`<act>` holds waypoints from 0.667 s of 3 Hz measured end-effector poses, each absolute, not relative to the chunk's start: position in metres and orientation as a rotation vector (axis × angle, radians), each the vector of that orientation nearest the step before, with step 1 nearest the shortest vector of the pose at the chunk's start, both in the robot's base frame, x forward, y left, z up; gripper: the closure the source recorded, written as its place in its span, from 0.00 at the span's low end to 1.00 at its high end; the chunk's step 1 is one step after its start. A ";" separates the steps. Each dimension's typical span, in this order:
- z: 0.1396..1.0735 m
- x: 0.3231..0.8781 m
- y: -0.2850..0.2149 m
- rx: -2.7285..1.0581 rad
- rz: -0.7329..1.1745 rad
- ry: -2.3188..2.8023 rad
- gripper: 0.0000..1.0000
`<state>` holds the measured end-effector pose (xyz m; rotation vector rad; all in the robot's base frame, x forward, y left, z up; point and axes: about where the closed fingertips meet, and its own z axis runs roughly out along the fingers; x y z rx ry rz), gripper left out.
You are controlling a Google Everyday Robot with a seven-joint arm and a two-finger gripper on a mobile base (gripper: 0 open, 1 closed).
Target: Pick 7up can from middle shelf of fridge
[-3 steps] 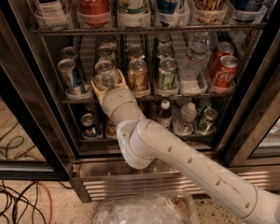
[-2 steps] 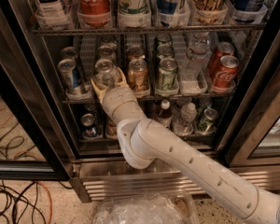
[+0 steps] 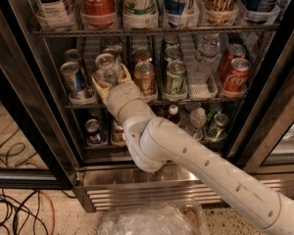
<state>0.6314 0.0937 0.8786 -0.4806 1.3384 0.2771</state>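
Observation:
The 7up can (image 3: 107, 67), pale silver with a pull-tab top, is held just above the front of its lane on the middle shelf (image 3: 204, 89) of the fridge (image 3: 112, 190). My gripper (image 3: 110, 77) reaches in from the lower right. Its cream fingers (image 3: 96, 82) sit tight against both sides of the can, which is tipped a little and slightly off the shelf. The wrist hides the can's lower body.
A blue can (image 3: 74, 79) stands just left of the gripper and a gold-orange can (image 3: 145, 77) just right. Further right are a green-labelled can (image 3: 176, 77), a water bottle (image 3: 206, 50) and Coca-Cola cans (image 3: 236, 75). Mostly cans fill the rack above. Cables (image 3: 14, 204) lie on the floor.

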 end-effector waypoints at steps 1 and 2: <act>0.893 0.628 0.092 -0.546 0.298 1.331 1.00; 0.899 0.617 0.091 -0.624 0.355 1.340 1.00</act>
